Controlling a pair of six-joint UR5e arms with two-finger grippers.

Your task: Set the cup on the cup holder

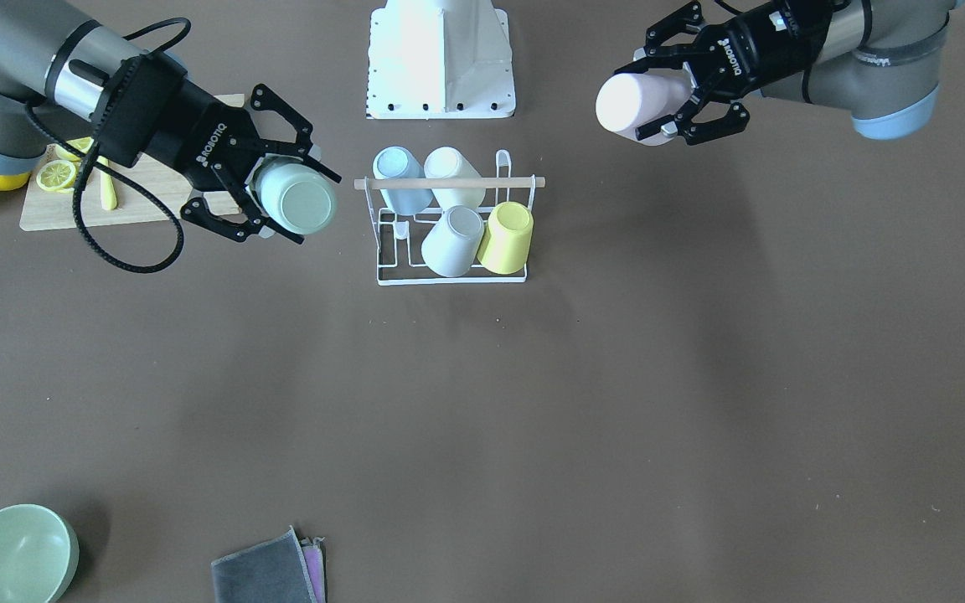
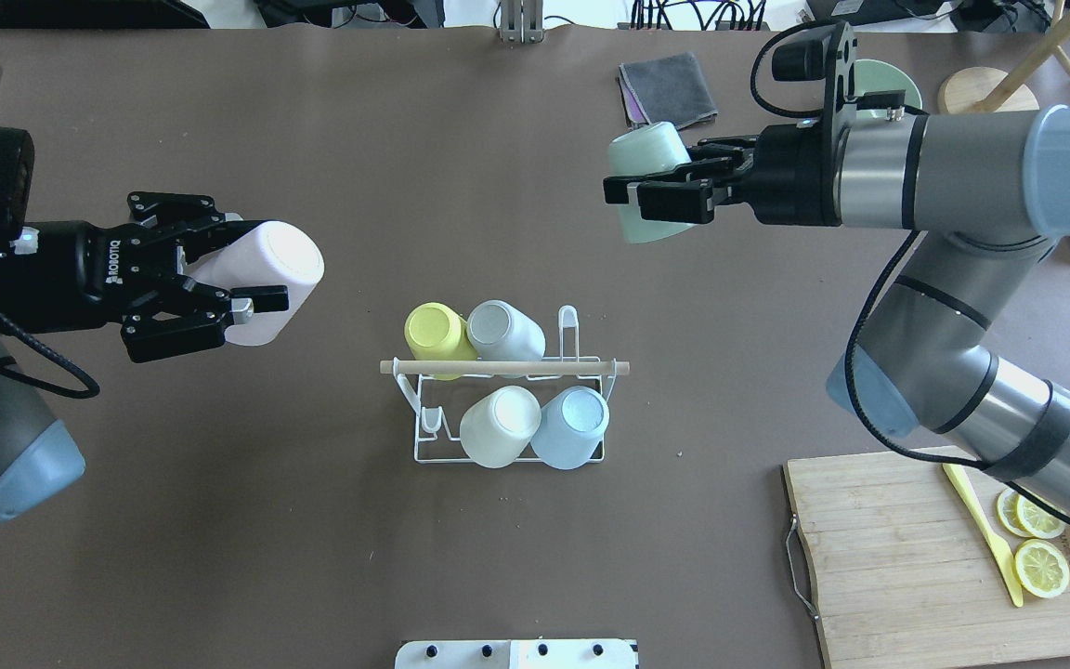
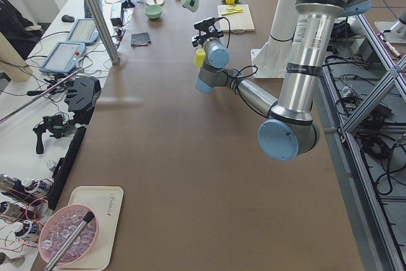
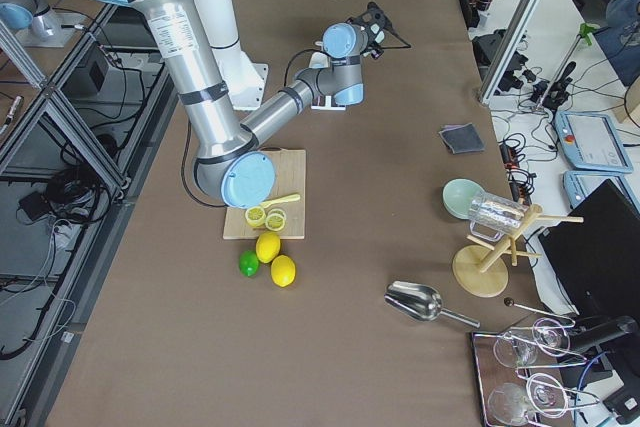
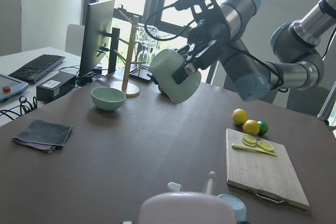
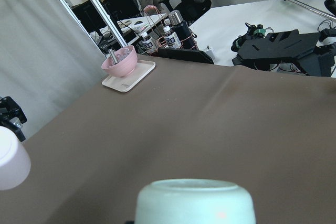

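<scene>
The cup holder (image 2: 507, 368), a white wire rack with a wooden rod (image 1: 449, 182), stands mid-table and holds several upturned cups: yellow (image 2: 435, 333), grey (image 2: 502, 330), white (image 2: 498, 426) and blue (image 2: 572, 426). My left gripper (image 2: 252, 269) is shut on a pink cup (image 2: 270, 279), held on its side in the air to the rack's left; it also shows in the front view (image 1: 642, 105). My right gripper (image 2: 628, 186) is shut on a pale green cup (image 2: 646, 177), held on its side in the air beyond the rack's right; it also shows in the front view (image 1: 298, 203).
A wooden cutting board (image 2: 906, 557) with lemon slices (image 2: 1041, 567) and a yellow knife lies near my right arm's base. A green bowl (image 1: 9, 565) and a grey cloth (image 1: 269, 569) lie at the far edge. The white robot base (image 1: 441, 59) is behind the rack.
</scene>
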